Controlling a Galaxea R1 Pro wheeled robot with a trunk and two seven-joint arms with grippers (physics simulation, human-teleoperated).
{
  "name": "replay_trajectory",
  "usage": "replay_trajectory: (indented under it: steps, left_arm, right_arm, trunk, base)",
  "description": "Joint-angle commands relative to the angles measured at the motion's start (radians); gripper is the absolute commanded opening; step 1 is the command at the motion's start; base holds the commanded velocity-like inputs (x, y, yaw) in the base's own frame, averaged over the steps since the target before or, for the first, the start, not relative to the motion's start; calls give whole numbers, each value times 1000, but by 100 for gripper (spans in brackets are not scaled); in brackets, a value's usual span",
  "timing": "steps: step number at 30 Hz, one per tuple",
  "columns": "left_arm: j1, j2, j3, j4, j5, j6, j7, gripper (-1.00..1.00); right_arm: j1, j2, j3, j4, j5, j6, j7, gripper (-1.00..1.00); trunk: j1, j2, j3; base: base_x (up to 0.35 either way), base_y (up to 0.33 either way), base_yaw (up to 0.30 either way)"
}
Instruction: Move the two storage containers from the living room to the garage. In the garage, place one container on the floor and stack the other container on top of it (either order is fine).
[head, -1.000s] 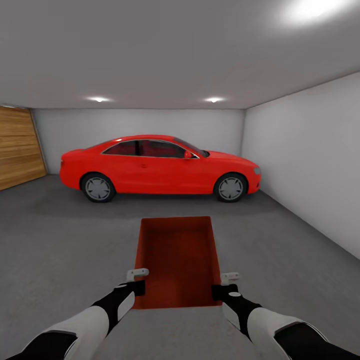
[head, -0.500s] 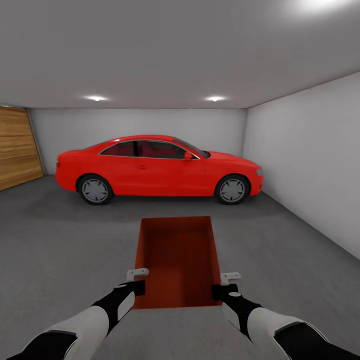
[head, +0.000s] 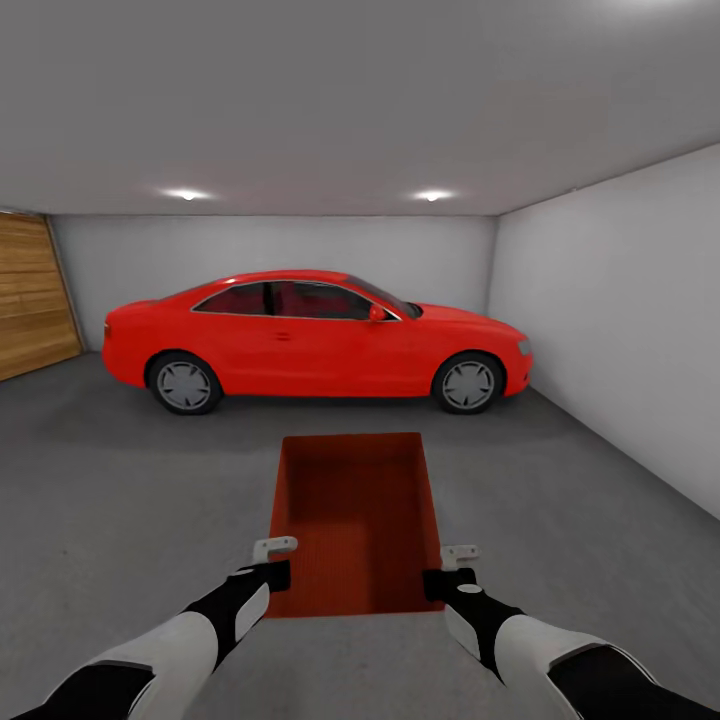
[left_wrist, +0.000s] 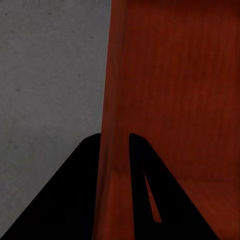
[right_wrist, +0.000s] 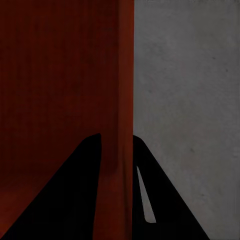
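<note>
Storage container (head: 355, 520) between both closed jaws

Wooden garage door (head: 35, 295) cut off at left edge; container's (head: 355, 520) underside hidden.

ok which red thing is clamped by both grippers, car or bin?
The storage container: open-top, each side wall pinched by a gripper. The red car stands apart by the back wall.
</note>
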Motion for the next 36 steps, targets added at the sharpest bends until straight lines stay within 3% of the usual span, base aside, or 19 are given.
replay_trajectory:
  steps: [1, 36]
  left_arm:
    - [0, 28, 18, -6, -14, 5, 22, -100]
    - [0, 28, 18, -8, -14, 5, 22, -100]
  right_arm:
    - [0, 1, -10, 3, -4, -1, 3, -100]
    - [0, -1, -10, 3, -2, -3, 2, -100]
  trunk:
    - [1, -1, 0]
    - [1, -1, 0]
  base:
    - [322, 0, 0]
    - [322, 0, 0]
